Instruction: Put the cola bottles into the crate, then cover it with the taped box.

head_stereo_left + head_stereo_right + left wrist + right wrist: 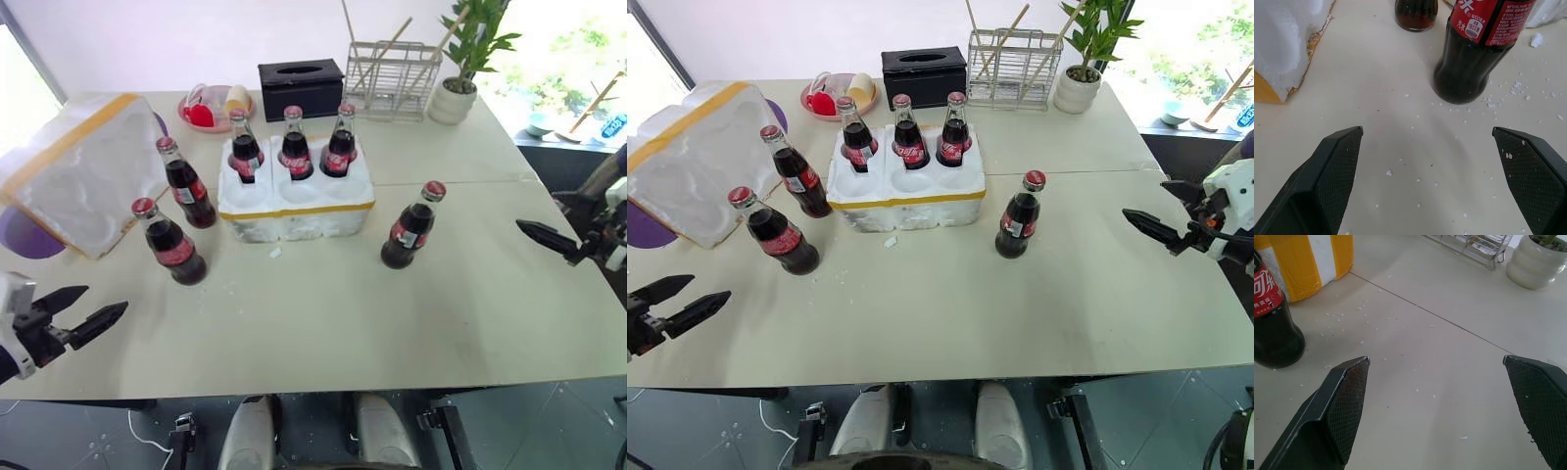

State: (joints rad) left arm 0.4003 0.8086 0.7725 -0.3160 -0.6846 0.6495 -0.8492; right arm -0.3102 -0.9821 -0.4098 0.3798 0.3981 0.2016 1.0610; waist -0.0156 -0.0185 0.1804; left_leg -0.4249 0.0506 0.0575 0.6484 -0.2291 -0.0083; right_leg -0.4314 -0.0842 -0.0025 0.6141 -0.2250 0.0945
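Nearest, the left gripper (93, 308) and right gripper (1144, 223) hover low at the table's (323, 323) sides, both spread wide and empty. Three cola bottles (172, 243) stand loose on the table; three more fill the crate's (294, 201) back row. The taped box (78, 171) lies tilted at far left.

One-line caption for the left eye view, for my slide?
Three red-capped glass cola bottles sit in the white styrofoam crate; three stand on the cream table.

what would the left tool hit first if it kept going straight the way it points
Probably the nearest cola bottle standing on the table, slightly off the centre line of the open left tool; depth is hard to judge, so it might slip just past.
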